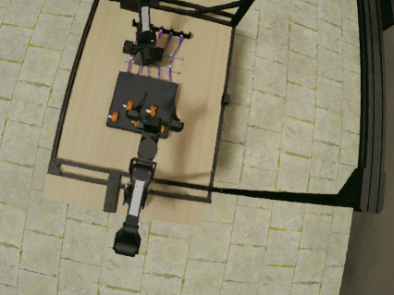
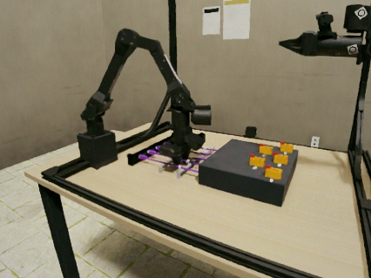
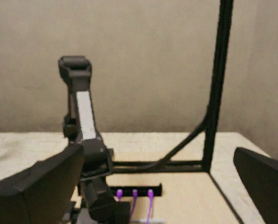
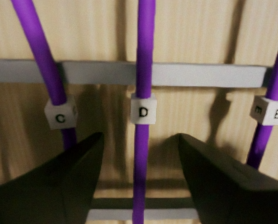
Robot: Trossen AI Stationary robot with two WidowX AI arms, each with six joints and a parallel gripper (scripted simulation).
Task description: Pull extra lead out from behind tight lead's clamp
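Note:
Several purple leads (image 2: pixel 183 156) run from a black plug rail (image 1: pixel 162 30) over two grey bars into a black box (image 2: pixel 248 169). Orange handles (image 2: pixel 266 150) sit on the box top. In the right wrist view, lead D (image 4: pixel 142 60) with its white tag (image 4: pixel 143 111) runs between my right gripper's fingers. The fingers stand apart on both sides of it, with gaps showing. Lead C (image 4: pixel 37 50) is to its left and lead E (image 4: pixel 265 130) at the right edge. My left gripper (image 3: pixel 159 152) (image 1: pixel 143 104) is wide open and empty above the box.
A black frame (image 1: pixel 65 94) rims the table. A tall post (image 2: pixel 172 45) stands behind the right arm (image 2: pixel 174 89). My left arm (image 2: pixel 322 43) hangs at the upper right.

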